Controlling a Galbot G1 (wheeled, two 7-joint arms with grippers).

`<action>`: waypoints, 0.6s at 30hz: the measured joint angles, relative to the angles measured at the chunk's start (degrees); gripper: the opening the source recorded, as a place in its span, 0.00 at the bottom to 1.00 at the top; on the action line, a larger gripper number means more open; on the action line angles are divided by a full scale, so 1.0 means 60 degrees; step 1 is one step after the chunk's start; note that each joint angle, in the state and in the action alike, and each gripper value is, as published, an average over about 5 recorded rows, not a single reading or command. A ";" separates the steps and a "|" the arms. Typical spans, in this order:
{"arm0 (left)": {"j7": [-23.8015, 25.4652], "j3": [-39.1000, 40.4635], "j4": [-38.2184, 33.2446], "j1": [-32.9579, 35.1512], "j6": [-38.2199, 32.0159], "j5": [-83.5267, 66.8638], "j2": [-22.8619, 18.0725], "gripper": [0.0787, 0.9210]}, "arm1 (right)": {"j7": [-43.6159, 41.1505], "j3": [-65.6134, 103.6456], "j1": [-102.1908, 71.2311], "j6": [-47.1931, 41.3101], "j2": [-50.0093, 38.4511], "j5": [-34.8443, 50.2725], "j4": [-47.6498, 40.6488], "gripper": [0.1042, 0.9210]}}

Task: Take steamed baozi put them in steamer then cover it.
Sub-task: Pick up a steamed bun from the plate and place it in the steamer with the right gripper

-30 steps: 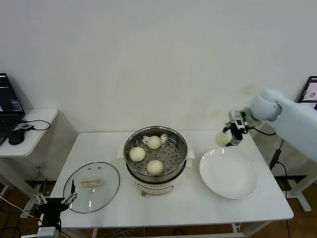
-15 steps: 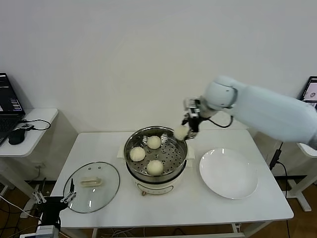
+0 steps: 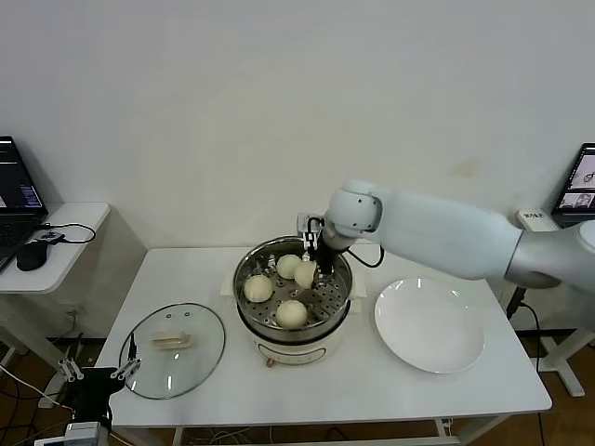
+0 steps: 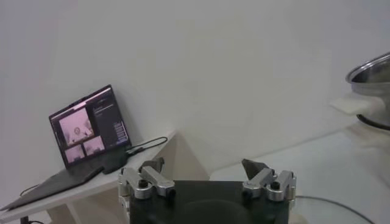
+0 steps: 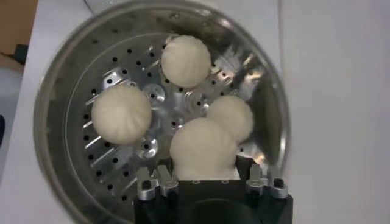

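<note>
Held level well above the height of the surface, at its front-left corner, the left tool [image 3: 97,375] was parked with its fingers spread wide and nothing between them. Beyond it, a side desk [image 3: 70,243] carried an open laptop [image 4: 91,131] and a dark mouse [image 3: 31,257].

On the surface itself, near the left edge, the cover [image 3: 173,349] lay flat, its cream handle facing up, just beside the steamer [image 3: 292,294] and not touching it. The steamer stood at about the middle of the surface on its white base.

Three steamed baozi rested on the perforated tray: one toward the left side [image 3: 257,289], one at the front [image 3: 292,314] and one toward the back [image 3: 288,267]. The right tool [image 3: 311,269] reached down into the pot from over its back rim, pinching a fourth baozi [image 5: 203,151]. That bun sat close against the back one, and I could not tell whether it touched the tray.

The right arm stretched in from the right edge, passing above the back of the surface. Below it, right of the steamer, a white plate [image 3: 429,325] lay with nothing on it.
</note>
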 measured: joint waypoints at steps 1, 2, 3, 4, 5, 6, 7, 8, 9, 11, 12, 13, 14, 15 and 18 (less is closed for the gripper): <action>-0.0001 0.0000 0.0015 -0.0003 -0.0001 -0.0001 -0.0001 0.88 | 0.0008 -0.0018 -0.0028 -0.0034 0.0013 -0.0029 -0.0003 0.65; -0.0003 0.0001 0.0030 -0.0007 -0.0002 -0.0001 -0.0001 0.88 | 0.0012 -0.0037 -0.0058 -0.0063 0.0018 -0.0058 -0.0002 0.65; -0.0005 0.0003 0.0044 -0.0012 -0.0003 -0.0001 -0.0002 0.88 | 0.0015 -0.0056 -0.0094 -0.0089 0.0019 -0.0090 0.0000 0.66; -0.0007 0.0006 0.0057 -0.0019 -0.0005 -0.0001 -0.0002 0.88 | 0.0018 -0.0071 -0.0131 -0.0113 0.0015 -0.0126 0.0002 0.66; -0.0009 0.0009 0.0070 -0.0026 -0.0006 -0.0001 -0.0003 0.88 | 0.0019 -0.0083 -0.0170 -0.0133 0.0007 -0.0164 0.0002 0.66; -0.0010 0.0012 0.0079 -0.0033 -0.0007 -0.0001 -0.0003 0.88 | 0.0018 -0.0092 -0.0211 -0.0153 -0.0005 -0.0207 0.0002 0.66; -0.0011 0.0015 0.0085 -0.0038 -0.0008 -0.0001 -0.0004 0.88 | 0.0016 -0.0097 -0.0251 -0.0172 -0.0020 -0.0252 0.0003 0.66; -0.0012 0.0016 0.0089 -0.0041 -0.0008 -0.0001 -0.0006 0.88 | 0.0012 -0.0097 -0.0288 -0.0190 -0.0038 -0.0296 0.0005 0.66; -0.0012 0.0017 0.0090 -0.0041 -0.0008 0.0000 -0.0007 0.88 | 0.0010 -0.0093 -0.0321 -0.0206 -0.0059 -0.0339 0.0011 0.66; -0.0013 0.0018 0.0089 -0.0034 -0.0008 0.0001 -0.0011 0.88 | 0.0013 -0.0073 -0.0380 -0.0236 -0.0104 -0.0417 0.0033 0.66; -0.0014 0.0018 0.0089 -0.0029 -0.0008 0.0002 -0.0014 0.88 | 0.0018 -0.0059 -0.0402 -0.0248 -0.0125 -0.0453 0.0047 0.66; -0.0014 0.0018 0.0088 -0.0025 -0.0008 0.0004 -0.0018 0.88 | 0.0027 -0.0042 -0.0421 -0.0259 -0.0148 -0.0487 0.0062 0.66; -0.0016 0.0020 0.0088 -0.0022 -0.0008 0.0008 -0.0024 0.88 | 0.0040 -0.0023 -0.0435 -0.0270 -0.0171 -0.0518 0.0076 0.66; -0.0017 0.0024 0.0086 -0.0020 -0.0009 0.0012 -0.0031 0.88 | 0.0054 -0.0003 -0.0447 -0.0279 -0.0194 -0.0545 0.0092 0.67; -0.0020 0.0047 0.0070 -0.0021 -0.0009 0.0031 -0.0056 0.88 | 0.0091 0.0070 -0.0477 -0.0301 -0.0271 -0.0603 0.0146 0.72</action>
